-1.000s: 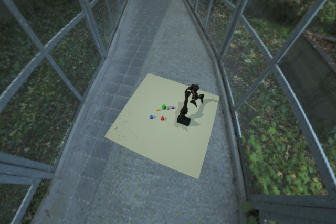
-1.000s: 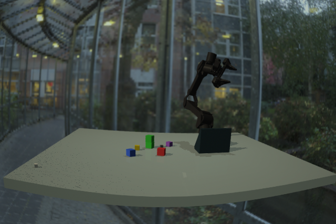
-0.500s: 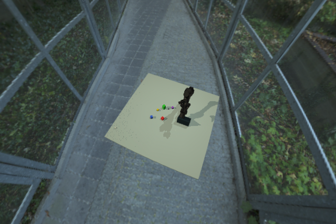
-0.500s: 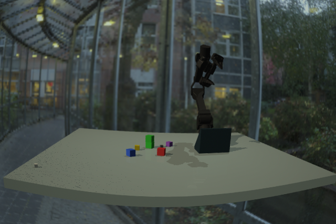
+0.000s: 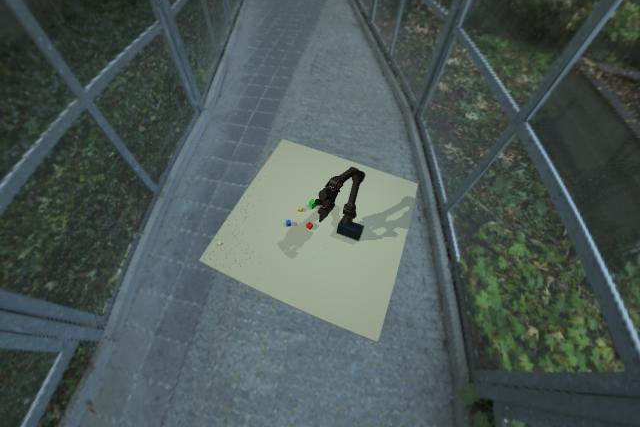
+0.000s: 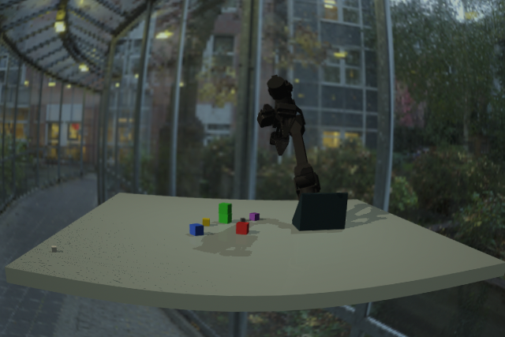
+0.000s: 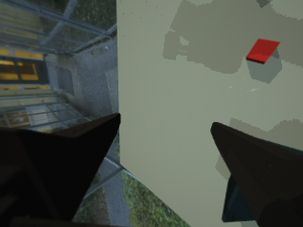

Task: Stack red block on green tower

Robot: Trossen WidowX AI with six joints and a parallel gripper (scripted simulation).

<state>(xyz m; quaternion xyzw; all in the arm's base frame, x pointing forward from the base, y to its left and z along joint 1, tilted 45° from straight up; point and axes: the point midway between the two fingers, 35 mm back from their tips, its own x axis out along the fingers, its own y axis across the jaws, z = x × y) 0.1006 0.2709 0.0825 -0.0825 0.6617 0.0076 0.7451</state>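
The red block lies on the table and shows at the upper right of the wrist view. The green tower stands upright, two green blocks high, behind and left of the red block in the exterior view. My gripper is open, with nothing between its fingers. It hangs high above the table, well above both the red block and the tower. The tower is outside the wrist view.
A blue block and a yellow block lie left of the red one. A purple block and a small dark block lie right of the tower. A pale cube lies far left.
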